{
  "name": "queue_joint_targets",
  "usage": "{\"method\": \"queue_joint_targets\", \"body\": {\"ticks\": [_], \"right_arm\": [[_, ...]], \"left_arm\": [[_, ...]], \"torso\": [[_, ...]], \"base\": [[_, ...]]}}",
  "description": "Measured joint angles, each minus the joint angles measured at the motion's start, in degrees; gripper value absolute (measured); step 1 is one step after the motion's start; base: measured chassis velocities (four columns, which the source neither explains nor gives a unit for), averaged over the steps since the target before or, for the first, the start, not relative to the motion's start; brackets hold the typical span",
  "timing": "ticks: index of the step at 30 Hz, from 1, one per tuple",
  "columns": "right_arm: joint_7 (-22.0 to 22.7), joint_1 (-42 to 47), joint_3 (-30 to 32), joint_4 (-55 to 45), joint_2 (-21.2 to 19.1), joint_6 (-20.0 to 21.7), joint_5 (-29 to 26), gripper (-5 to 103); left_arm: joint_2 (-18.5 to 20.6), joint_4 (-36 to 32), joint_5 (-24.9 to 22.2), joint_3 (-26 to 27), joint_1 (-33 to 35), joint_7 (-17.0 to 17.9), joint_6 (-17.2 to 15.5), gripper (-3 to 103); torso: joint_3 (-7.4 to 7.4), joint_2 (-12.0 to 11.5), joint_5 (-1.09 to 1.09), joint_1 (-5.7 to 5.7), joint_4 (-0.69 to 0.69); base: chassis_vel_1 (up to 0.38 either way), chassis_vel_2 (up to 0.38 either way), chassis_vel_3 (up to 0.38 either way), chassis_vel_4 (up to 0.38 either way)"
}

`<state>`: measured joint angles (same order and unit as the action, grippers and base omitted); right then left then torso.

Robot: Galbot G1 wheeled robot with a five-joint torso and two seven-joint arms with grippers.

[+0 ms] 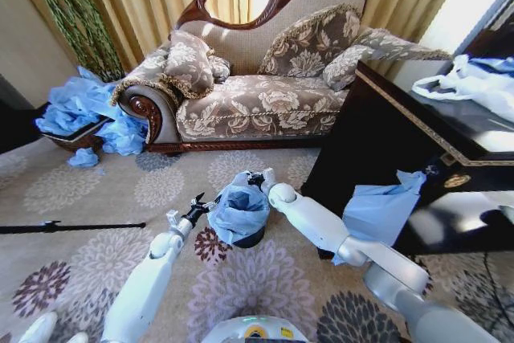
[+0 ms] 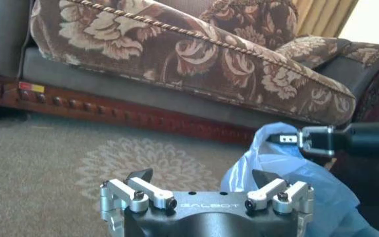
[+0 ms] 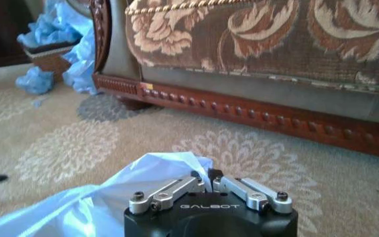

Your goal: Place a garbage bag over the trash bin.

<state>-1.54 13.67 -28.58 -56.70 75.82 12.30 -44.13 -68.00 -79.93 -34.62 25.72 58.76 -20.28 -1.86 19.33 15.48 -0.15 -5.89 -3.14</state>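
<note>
Patterned carpet point(image 1: 96, 198) spreads before a carved brocade sofa point(image 1: 265, 86) as a wheeled robot works at the trash bin point(image 1: 250, 238), a small black tub standing on the floor in mid-room with the sofa at its twelve o'clock. Draped into and around its mouth is the garbage bag point(image 1: 237, 206), thin, blue and crumpled, its film covering most of the rim so that only the lower wall of the bin shows dark beneath it. The right gripper point(image 1: 255, 179) sits at the far rim, at about twelve o'clock of the bin, its fingers pinched together on a fold of the bag, seemingly to keep that edge hooked over the lip. The left gripper point(image 1: 198, 208) stands at nine o'clock, just beside the bag with its fingers spread and nothing between them, placed as if to take the near-side film and stretch it down. A heap of blue bags point(image 1: 80, 110) spills from a woven basket point(image 1: 76, 140) at the sofa's end, well apart. Judged from the slack folds, the fitting is well along but not finished.
</note>
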Motion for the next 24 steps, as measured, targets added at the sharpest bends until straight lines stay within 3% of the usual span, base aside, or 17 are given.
{"method": "queue_joint_targets", "body": {"ticks": [1, 9, 10, 13, 14, 17, 20, 24], "right_arm": [[0.0, 0.0, 0.0, 0.0, 0.0, 0.0, 0.0, 0], [-14.3, -2.1, 0.8, 9.8, 1.2, -1.9, 4.3, 0], [-14.3, -2.1, 0.8, 9.8, 1.2, -1.9, 4.3, 0], [-20.7, -2.8, 4.1, 16.2, 3.5, -4.9, 10.4, 0], [-20.7, -2.8, 4.1, 16.2, 3.5, -4.9, 10.4, 0], [-27.6, -4.1, 9.4, 25.3, 6.9, -9.5, 18.4, 0], [-31.3, -4.6, 11.7, 29.3, 8.2, -11.6, 22.4, 0], [-32.7, -4.2, 11.8, 29.7, 8.3, -12.2, 23.0, 0]], "left_arm": [[0.0, 0.0, 0.0, 0.0, 0.0, 0.0, 0.0, 100], [-0.3, -0.7, -0.4, 0.4, 0.2, 1.0, -0.8, 100], [-0.3, -0.7, -0.4, 0.4, 0.2, 1.0, -0.8, 100], [-0.3, -0.9, -0.5, 0.5, 0.6, 0.8, -0.9, 100], [-0.3, -0.9, -0.5, 0.5, 0.6, 0.8, -0.9, 100], [-0.2, -1.0, -0.8, 0.7, 1.2, 0.5, -0.9, 100], [0.0, -1.0, -1.0, 1.0, 1.6, 0.1, -0.8, 100], [0.2, -1.1, -1.2, 1.1, 1.8, -0.2, -0.7, 100]], "torso": [[0.00, 0.0, 0.00, 0.00, 0.00], [0.00, 0.0, 0.00, 0.00, -0.01], [0.00, 0.0, 0.00, 0.00, -0.01], [0.00, 0.0, 0.00, 0.01, 0.00], [0.00, 0.0, 0.00, 0.01, 0.00], [0.00, 0.0, 0.00, 0.01, 0.00], [0.00, 0.0, -0.01, 0.00, 0.00], [0.00, 0.0, 0.00, 0.01, 0.00]], "base": [[0.000, 0.000, 0.000, 0.000], [0.000, 0.000, 0.000, 0.000], [0.000, 0.000, 0.000, 0.000], [0.000, 0.000, 0.000, 0.000], [0.000, 0.000, 0.000, 0.000], [0.000, 0.000, 0.000, 0.000], [0.000, 0.000, 0.000, 0.000], [0.000, 0.000, 0.000, 0.000]]}}
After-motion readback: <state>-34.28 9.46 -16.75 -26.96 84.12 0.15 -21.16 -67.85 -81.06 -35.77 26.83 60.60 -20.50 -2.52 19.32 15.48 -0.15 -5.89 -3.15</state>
